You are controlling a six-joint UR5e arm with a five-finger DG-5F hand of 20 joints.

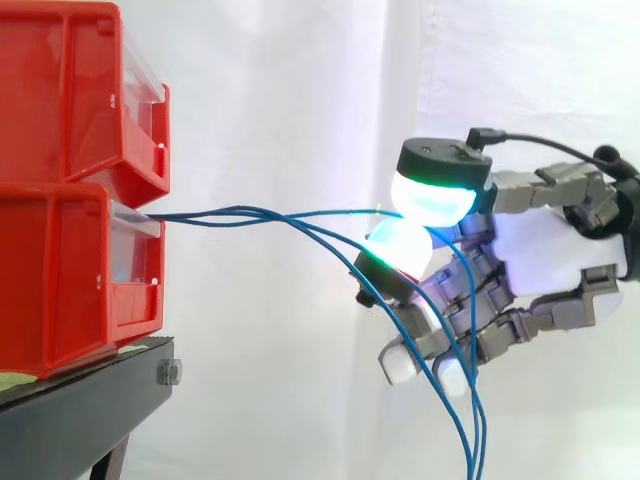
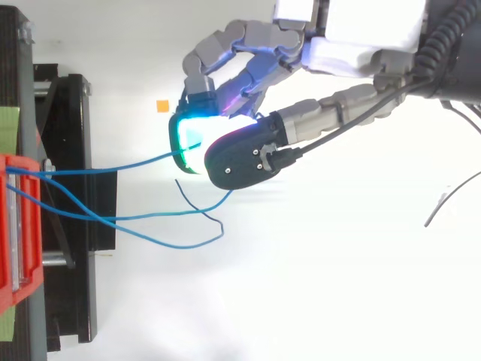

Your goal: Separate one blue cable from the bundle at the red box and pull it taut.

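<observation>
Pinching one blue cable point(image 1: 330, 213) between glowing thumb and finger pads point(image 1: 430, 200), I have my hand point(image 1: 560, 250) curled on it. The other cables point(image 2: 180, 246) droop below my palm. Beyond, mine runs, seemingly nearly straight, into the red box point(image 1: 60, 280).

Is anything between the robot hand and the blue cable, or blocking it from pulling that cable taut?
Nothing visible does. The robot hand pinches one blue cable between its glowing pads, and the cable runs free to the lower red box. The other cables sag below it.
</observation>
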